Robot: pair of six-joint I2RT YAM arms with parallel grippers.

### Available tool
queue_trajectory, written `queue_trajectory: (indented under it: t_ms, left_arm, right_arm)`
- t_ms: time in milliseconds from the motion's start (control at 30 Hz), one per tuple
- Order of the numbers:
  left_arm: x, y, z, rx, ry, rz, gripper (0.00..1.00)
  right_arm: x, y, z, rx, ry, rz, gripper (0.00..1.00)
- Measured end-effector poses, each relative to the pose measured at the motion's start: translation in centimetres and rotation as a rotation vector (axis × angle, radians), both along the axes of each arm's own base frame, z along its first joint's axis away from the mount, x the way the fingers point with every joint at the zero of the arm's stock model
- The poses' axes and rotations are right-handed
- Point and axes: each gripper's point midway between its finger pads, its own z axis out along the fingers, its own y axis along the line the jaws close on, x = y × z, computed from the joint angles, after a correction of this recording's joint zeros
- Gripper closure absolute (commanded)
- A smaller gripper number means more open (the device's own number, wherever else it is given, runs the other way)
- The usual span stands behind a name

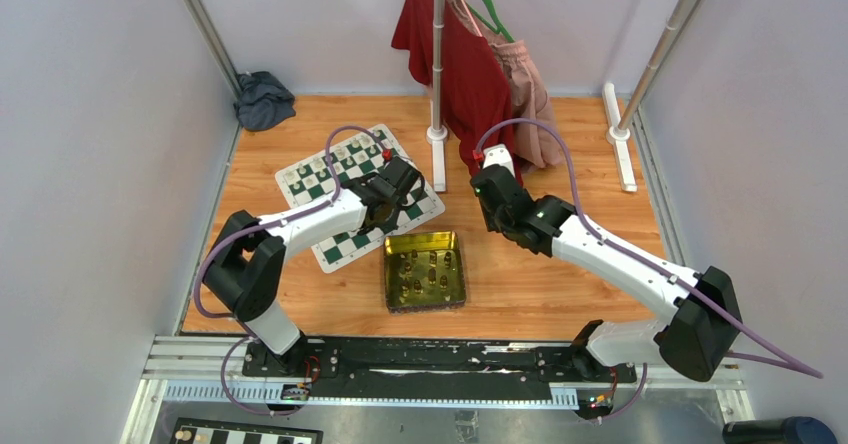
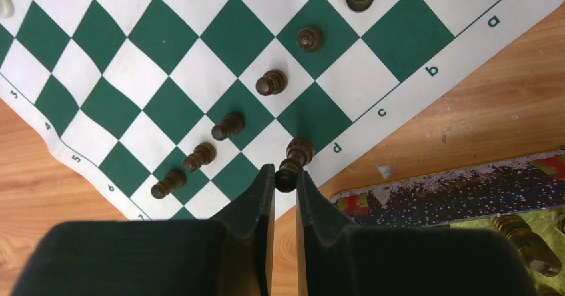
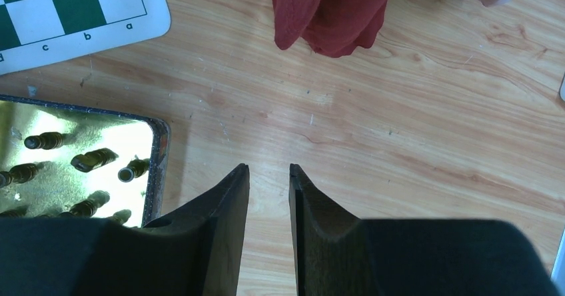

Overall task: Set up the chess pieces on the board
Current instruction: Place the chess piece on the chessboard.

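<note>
The green-and-white board (image 1: 300, 179) lies at the left of the wooden table. A diagonal row of several dark brown chess pieces (image 2: 271, 81) stands on the board (image 2: 166, 36), and one cream piece (image 2: 5, 6) sits at the view's far left edge. My left gripper (image 2: 285, 176) is shut on a dark brown piece (image 2: 298, 153), which hangs over the board's white border by the letter d. From above, the left gripper (image 1: 385, 204) is over the board's near right edge. My right gripper (image 3: 268, 169) stands open and empty over bare wood, right of the tin.
A shiny gold-green tin (image 1: 388, 276) holding more dark pieces (image 3: 93, 159) sits just in front of the board. A red shirt (image 1: 455, 54) and a pink garment hang on a rack behind the right arm, its pole base (image 1: 437, 134) on the table. A dark cloth (image 1: 263, 99) lies at the back left.
</note>
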Motion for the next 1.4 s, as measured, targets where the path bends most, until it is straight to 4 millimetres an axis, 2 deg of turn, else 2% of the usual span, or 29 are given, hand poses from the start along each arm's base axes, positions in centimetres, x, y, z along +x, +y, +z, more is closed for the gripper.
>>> queue_trajectory:
  t_ms: [733,1400]
  left_arm:
    - [0.6,0.0,-1.8,-0.001,0.02,-0.003,1.0]
    - [1.2,-0.1,-1.7,0.002,0.013,-0.009,1.0]
  right_arm:
    - [0.6,-0.3,-0.7,-0.006,0.018,-0.017,0.67]
    - [0.9,-0.3,-1.0,0.003,0.023,-0.021,0.67]
